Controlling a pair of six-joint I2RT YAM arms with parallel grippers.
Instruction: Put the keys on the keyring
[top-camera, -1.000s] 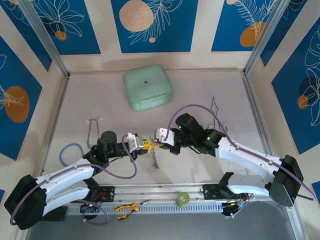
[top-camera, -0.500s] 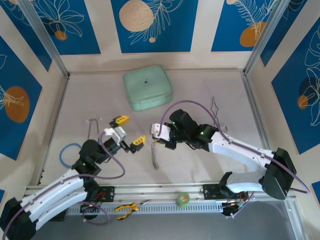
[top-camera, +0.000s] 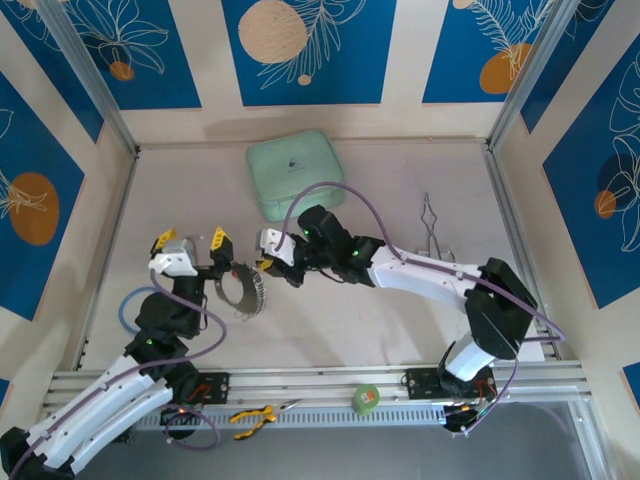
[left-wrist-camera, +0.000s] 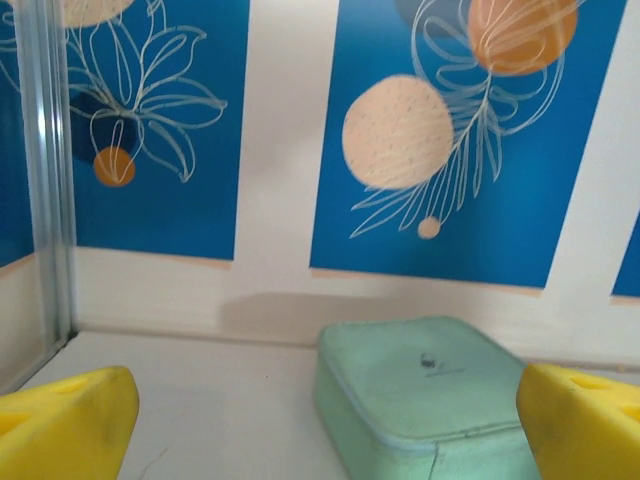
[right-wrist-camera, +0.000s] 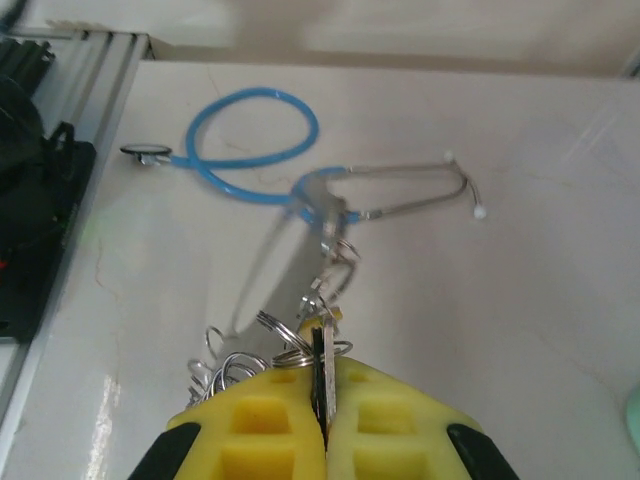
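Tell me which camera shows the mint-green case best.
Top external: the mint-green case lies by the back wall, only its near right part obstructed by the right arm and its hose. Left wrist shows its top and near corner closer, cropped below. Right wrist catches a pale-green sliver at its edge.

Bright, even light, soft shadows — keyring (right-wrist-camera: 262, 262) blurred (right wrist view), faint table (right-wrist-camera: 540, 300) glare.
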